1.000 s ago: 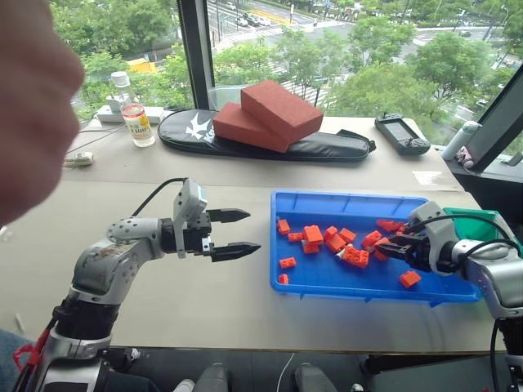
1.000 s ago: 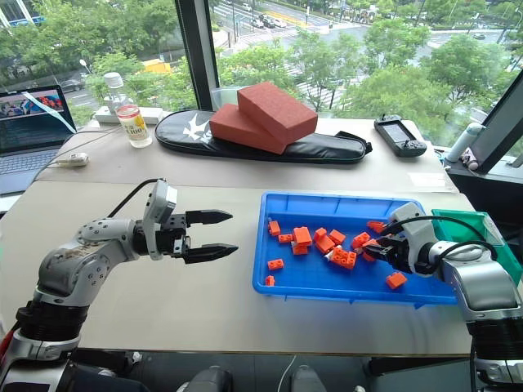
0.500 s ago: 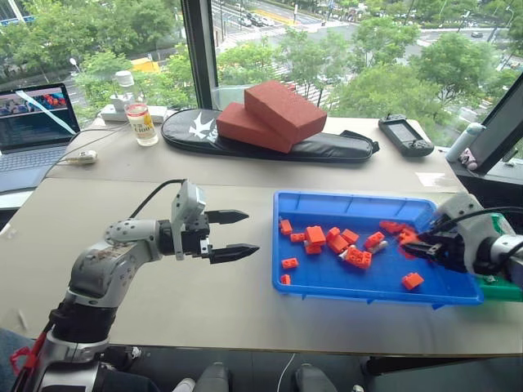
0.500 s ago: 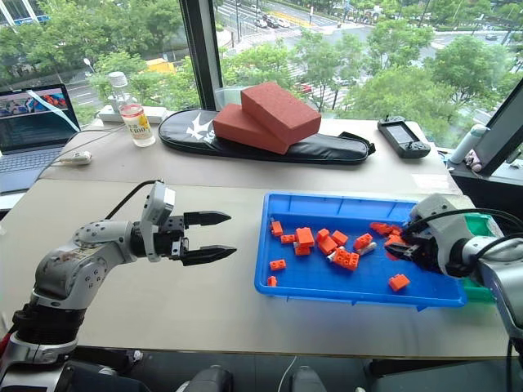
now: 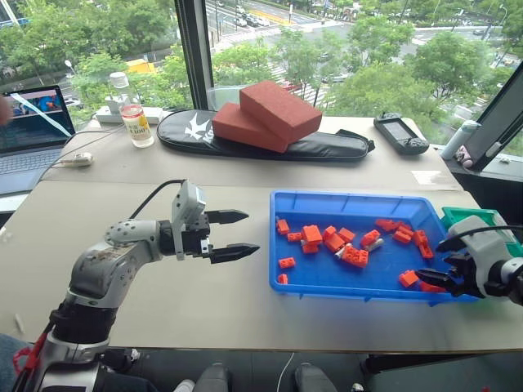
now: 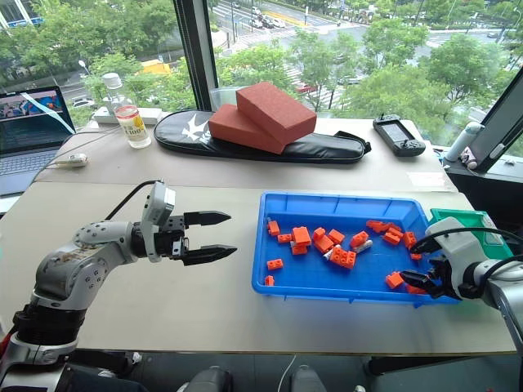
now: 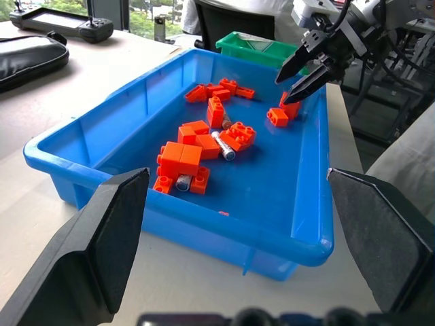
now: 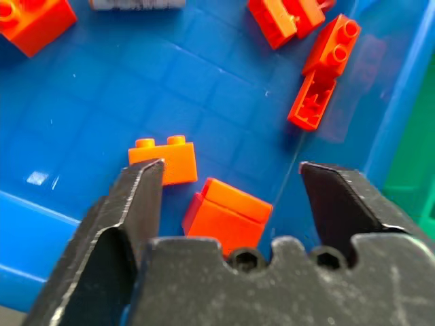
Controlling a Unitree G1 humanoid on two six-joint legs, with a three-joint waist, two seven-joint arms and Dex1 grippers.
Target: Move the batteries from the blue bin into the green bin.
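Observation:
The blue bin [image 5: 351, 197] sits on the table at the right and holds several orange toy bricks [image 5: 314, 234] with batteries among them. One battery [image 7: 223, 146] lies mid-tray, another battery [image 7: 183, 182] rests against a brick, and one battery [image 8: 136, 3] lies beyond my right gripper. The green bin [image 5: 466, 216] stands at the blue bin's far right corner. My right gripper [image 5: 431, 282] hangs open over the tray's near right corner, above two bricks [image 8: 228, 217], holding nothing. My left gripper [image 5: 252, 232] is open over bare table, left of the tray.
Two red foam blocks [image 5: 270, 114] lie on a black case [image 5: 327, 147] at the back. A bottle [image 5: 135, 114] and a laptop [image 5: 33, 122] are at the back left, a handheld controller [image 5: 400, 132] at the back right. The table's right edge runs just past the green bin.
My right gripper pulled back from the tray's right side to its near right corner and opened its jaws. The left arm stayed still. The person's hand at the left is mostly out of view.

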